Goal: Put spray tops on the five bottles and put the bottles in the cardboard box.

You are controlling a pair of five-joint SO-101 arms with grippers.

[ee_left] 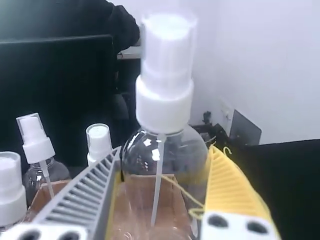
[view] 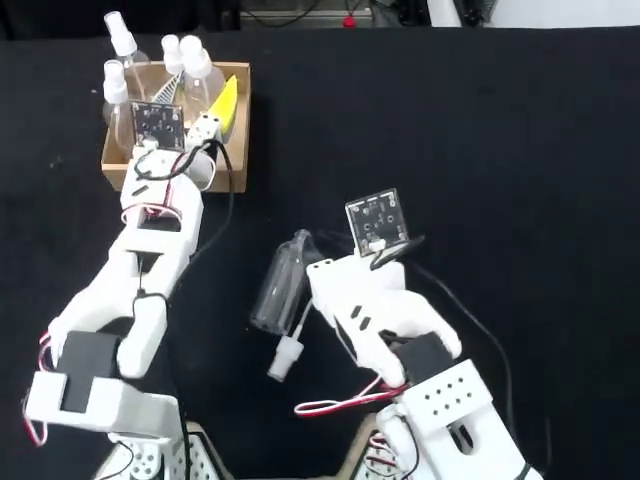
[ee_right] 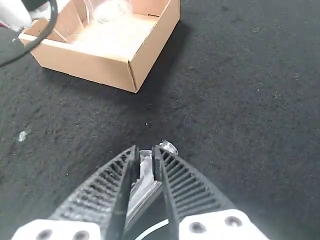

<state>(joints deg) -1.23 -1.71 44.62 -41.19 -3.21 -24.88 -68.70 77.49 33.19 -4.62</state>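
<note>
Presently, as I read it from the console:

- Left claw [view: 200, 100]: over the cardboard box [view: 112, 168], its grey and yellow fingers pinching the body of an upright capped bottle [ee_left: 167, 160].
- Box contents: three other capped bottles [ee_left: 42, 175] stand just beside the held one, so four of five appear done (my count from the high view).
- Right claw [ee_right: 145, 152]: low over the table [view: 500, 150], fingers pressed nearly together at clear plastic that I take for the uncapped bottle [view: 278, 285]. I cannot tell whether it grips any part of it.
- Uncapped bottle: lies on its side mid-table, well apart from the box.
- Loose spray top [view: 285, 358]: lies on the table just beside that bottle's near end, with no claw on it.
- Risk 1: if the left claw opens before the held bottle is seated, it could topple into its neighbours, which stand close.
- Risk 2: the yellow finger sits near the box wall and could drag the box on withdrawal.
- Risk 3: smooth plastic in a narrow pinch may swivel once lifted, leaving the neck misaligned for the thin dip tube.
</note>
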